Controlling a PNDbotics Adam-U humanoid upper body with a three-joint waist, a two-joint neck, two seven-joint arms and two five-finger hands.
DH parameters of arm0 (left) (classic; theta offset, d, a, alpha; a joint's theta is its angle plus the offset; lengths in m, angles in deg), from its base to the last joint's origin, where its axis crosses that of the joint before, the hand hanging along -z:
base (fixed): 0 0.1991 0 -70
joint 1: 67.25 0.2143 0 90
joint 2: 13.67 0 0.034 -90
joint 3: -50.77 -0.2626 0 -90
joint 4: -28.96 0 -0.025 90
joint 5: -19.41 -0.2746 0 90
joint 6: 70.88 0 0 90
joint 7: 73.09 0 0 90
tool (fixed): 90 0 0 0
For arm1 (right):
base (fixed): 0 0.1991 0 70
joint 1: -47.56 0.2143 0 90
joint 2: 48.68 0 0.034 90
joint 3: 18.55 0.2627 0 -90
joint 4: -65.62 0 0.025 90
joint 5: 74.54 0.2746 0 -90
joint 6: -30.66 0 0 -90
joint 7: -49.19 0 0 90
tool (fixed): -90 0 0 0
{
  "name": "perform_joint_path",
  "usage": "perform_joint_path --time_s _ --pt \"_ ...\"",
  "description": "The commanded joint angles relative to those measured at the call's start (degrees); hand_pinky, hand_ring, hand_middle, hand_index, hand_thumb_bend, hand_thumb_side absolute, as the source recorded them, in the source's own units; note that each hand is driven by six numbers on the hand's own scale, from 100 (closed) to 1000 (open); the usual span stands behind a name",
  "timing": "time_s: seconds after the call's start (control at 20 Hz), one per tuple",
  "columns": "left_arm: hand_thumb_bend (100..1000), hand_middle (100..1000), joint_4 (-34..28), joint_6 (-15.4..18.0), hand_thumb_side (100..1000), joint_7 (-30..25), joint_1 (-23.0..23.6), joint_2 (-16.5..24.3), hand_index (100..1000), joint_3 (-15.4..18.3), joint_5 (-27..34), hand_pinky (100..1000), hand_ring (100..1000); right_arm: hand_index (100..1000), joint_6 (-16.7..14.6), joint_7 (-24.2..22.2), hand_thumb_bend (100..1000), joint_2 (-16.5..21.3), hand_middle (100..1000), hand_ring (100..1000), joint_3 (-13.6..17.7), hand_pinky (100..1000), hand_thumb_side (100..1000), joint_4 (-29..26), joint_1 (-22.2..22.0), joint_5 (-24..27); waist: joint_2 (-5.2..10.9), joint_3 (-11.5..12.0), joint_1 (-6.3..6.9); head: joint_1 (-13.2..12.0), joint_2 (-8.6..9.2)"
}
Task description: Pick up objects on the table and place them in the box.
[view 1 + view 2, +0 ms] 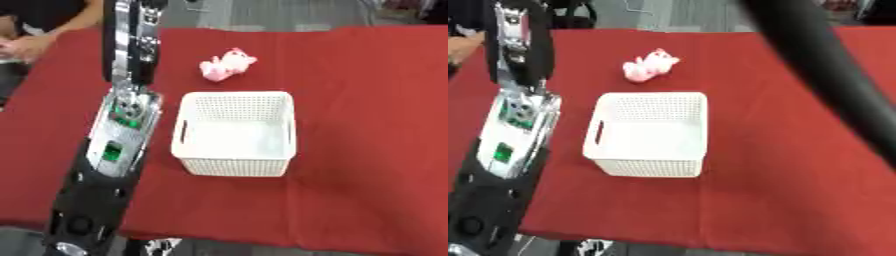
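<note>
A pink plush toy point(227, 64) lies on the red tablecloth point(359, 100), just beyond the far edge of the white perforated basket point(234, 169). The basket stands mid-table and I see nothing inside it. My left arm point(122, 125) runs up the left side of the table from the lower left corner and its hand shows at the upper left, fingers pointing up. My right arm point(824, 65) crosses the right eye view as a dark blurred bar from the top to the right edge, well above the table. Its hand does not show.
Bare red cloth lies to the right of the basket and in front of it. The table's near edge point(262, 242) runs along the bottom of the view. My left arm passes close to the basket's left side.
</note>
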State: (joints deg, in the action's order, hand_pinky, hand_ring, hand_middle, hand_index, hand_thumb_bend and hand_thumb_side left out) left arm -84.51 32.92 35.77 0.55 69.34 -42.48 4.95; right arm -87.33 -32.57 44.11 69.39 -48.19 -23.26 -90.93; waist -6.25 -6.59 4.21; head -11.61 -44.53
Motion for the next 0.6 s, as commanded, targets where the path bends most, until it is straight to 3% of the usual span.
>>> perform_joint_path --time_s 0.05,0.1,0.2,0.35,0.6 --pt "503 801 -0.4 -0.26 718 -1.93 -1.23 1.94 875 -0.1 -1.39 427 597 804 0.06 -0.14 100 0.8 815 698 0.34 600 813 -0.78 0.76 0.17 0.81 -0.11 -0.16 -0.53 0.41" --pt "561 797 -0.09 -0.79 644 -2.79 -1.61 2.83 865 -0.21 -2.0 420 594 802 0.05 -0.17 100 0.82 815 697 0.32 599 813 -0.78 0.76 0.18 0.84 -0.16 -0.14 -0.55 0.41" --pt "593 799 0.95 -3.02 602 -4.73 -2.78 5.17 855 -0.55 -3.65 416 597 802 0.06 -0.27 100 0.87 815 697 0.25 599 813 -0.78 0.74 0.21 0.9 -0.35 -0.1 -0.6 0.41" --pt "622 800 2.83 -6.31 584 -9.46 -5.27 9.42 849 -1.9 -6.27 430 606 801 0.07 -0.42 100 0.89 815 697 0.14 599 817 -0.78 0.73 0.3 1.03 -0.71 0.01 -0.77 0.41" --pt "675 798 8.62 -8.49 583 -18.56 -10.0 16.73 830 -4.81 -7.71 437 619 799 0.09 -0.7 100 0.99 815 696 -0.01 599 813 -0.78 0.7 0.45 1.23 -1.36 0.31 -1.0 0.41"
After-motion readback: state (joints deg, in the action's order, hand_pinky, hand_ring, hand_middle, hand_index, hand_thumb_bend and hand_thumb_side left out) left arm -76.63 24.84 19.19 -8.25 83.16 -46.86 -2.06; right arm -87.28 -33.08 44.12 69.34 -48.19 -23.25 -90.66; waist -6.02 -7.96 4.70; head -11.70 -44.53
